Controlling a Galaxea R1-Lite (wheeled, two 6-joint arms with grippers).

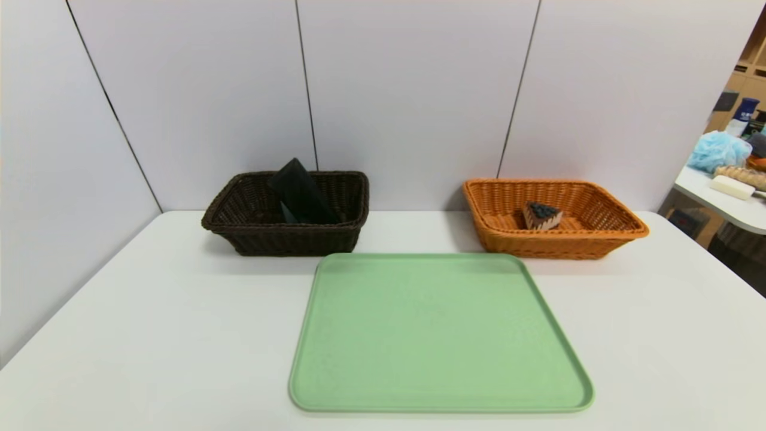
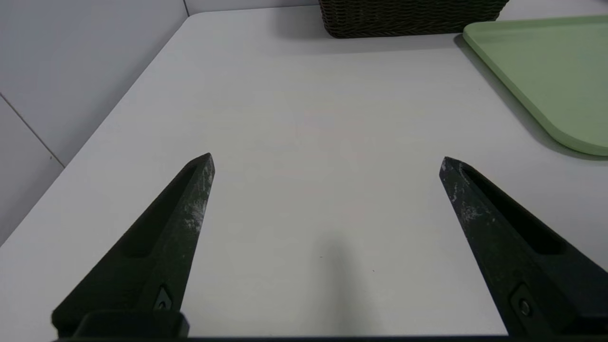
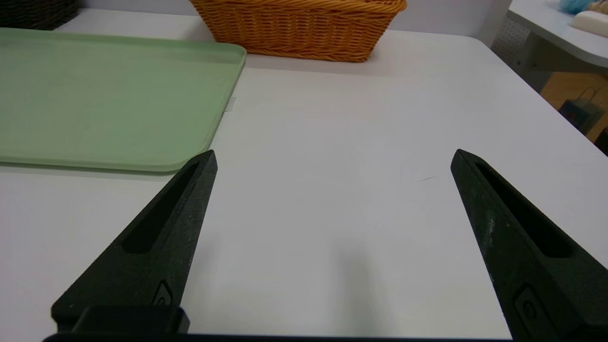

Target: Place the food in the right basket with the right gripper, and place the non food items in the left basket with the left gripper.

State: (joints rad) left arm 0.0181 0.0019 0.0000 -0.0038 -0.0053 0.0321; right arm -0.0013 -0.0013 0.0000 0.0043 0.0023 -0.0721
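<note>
Left pincer (image 2: 327, 161) spread wide, empty, above table (image 2: 304, 118); right pincer (image 3: 334, 156) likewise.

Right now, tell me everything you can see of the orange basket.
The orange basket is a rectangular, open-topped tub of woven wicker-like strands with a braided, flared rim. It stands upright on the white table by the back wall, at the right, just behind the green tray's far right corner. Inside lies one wedge of cake with a dark topping. No gripper touches it.
</note>
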